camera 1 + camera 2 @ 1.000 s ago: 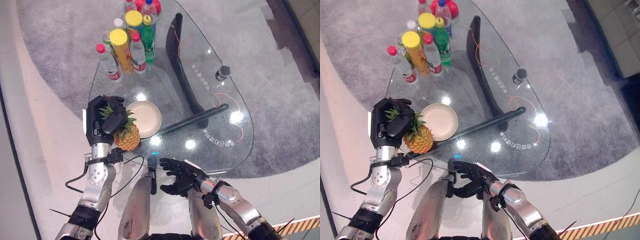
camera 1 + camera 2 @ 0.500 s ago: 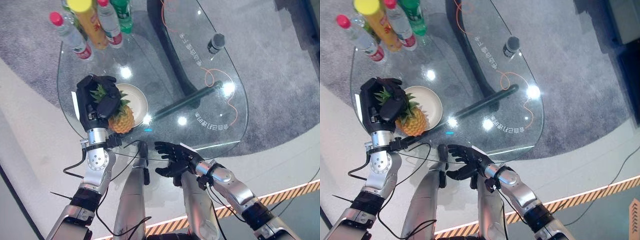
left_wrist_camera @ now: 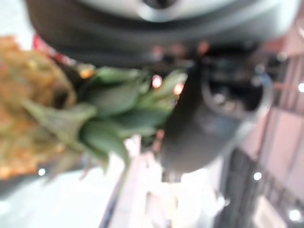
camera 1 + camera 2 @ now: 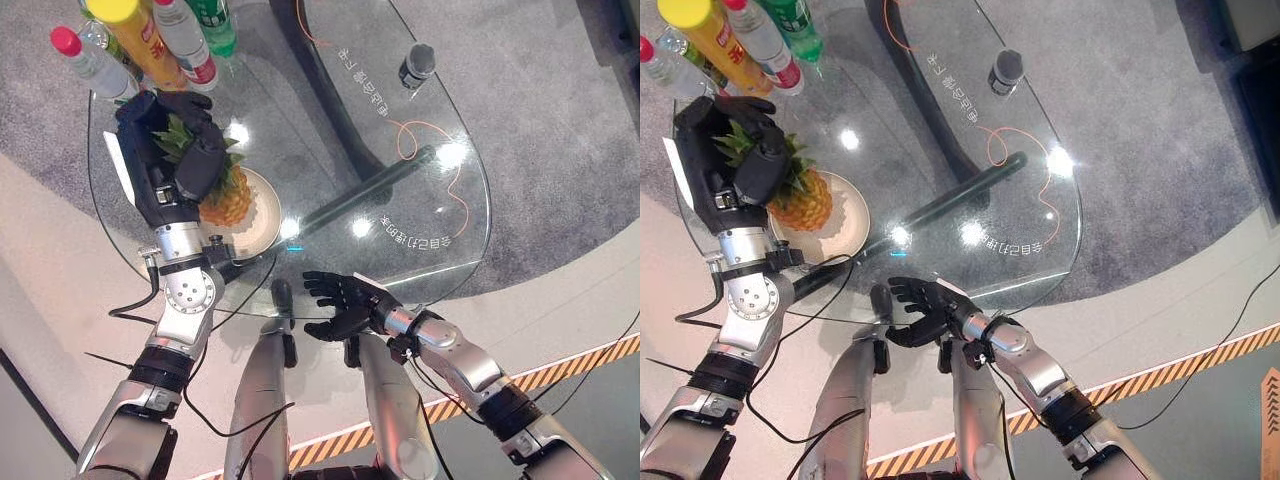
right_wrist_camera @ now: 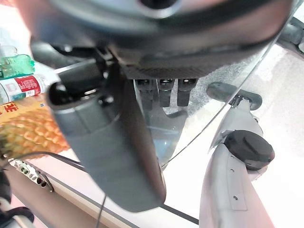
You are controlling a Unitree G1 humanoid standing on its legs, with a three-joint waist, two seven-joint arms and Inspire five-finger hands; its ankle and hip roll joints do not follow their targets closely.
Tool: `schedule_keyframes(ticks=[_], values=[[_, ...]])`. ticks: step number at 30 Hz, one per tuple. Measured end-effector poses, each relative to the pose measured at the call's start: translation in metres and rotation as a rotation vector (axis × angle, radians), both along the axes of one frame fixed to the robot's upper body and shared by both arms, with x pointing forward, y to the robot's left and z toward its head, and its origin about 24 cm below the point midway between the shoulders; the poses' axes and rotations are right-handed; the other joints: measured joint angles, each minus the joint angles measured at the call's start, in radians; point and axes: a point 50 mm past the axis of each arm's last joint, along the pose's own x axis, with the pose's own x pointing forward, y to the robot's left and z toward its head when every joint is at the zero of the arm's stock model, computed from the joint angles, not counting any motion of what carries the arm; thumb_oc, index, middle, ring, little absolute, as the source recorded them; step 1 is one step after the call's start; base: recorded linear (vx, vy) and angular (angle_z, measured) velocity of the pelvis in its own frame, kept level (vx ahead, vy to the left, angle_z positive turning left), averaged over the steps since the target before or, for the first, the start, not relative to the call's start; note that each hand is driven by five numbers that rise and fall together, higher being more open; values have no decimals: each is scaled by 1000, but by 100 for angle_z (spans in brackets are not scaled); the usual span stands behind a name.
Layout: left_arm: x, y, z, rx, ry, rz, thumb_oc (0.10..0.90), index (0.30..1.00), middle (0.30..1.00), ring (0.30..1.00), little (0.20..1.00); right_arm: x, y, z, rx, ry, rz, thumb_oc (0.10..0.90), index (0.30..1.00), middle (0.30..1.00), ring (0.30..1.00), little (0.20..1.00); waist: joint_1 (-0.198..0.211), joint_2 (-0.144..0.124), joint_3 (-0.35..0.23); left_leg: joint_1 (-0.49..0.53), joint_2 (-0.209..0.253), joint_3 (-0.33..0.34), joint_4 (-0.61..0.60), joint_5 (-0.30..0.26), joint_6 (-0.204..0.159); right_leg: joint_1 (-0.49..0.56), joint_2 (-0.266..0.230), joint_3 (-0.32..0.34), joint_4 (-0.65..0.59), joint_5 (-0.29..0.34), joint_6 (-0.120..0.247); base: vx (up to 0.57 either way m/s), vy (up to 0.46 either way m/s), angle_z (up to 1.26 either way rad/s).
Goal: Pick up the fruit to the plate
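Observation:
My left hand (image 4: 170,165) is curled round the green crown of a small pineapple (image 4: 226,201) and holds it just over the cream plate (image 4: 262,225) on the glass table. In the left wrist view the leaves (image 3: 111,111) and the yellow fruit (image 3: 23,118) show close under the hand's thumb (image 3: 199,118). In the right eye view the pineapple (image 4: 803,207) hangs above the plate (image 4: 847,228). My right hand (image 4: 343,305) hovers low by the table's near edge with relaxed fingers and nothing in it.
Several bottles and a yellow-lidded can (image 4: 140,40) stand at the table's far left corner. A small dark cylinder (image 4: 417,63) sits at the far right, an orange cord (image 4: 430,160) loops across the glass table (image 4: 400,250), and its dark base (image 4: 350,195) shows beneath.
The camera has shifted. My left hand has carried the pineapple from beside the plate's near rim to above the plate. The right hand stays low at the table's edge.

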Motion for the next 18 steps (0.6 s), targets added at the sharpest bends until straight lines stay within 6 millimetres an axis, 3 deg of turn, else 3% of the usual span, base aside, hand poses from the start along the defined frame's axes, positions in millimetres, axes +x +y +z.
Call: schedule_keyframes(ticks=[12, 18], values=[[12, 10, -2, -48, 25, 112, 100, 300, 300, 300, 200, 13, 5, 18, 12, -43, 1, 800, 900, 900, 900, 900, -24, 0, 0, -90, 7, 4, 31, 2, 5, -89, 2, 4, 22, 3, -4, -25, 37, -1], [20, 11, -3, -62, 36, 139, 100, 300, 300, 300, 200, 19, 1, 14, -9, -29, -23, 800, 900, 900, 900, 900, -29, 0, 0, -130, 8, 6, 31, 3, 5, -130, 4, 6, 24, 8, -5, -37, 49, -2]])
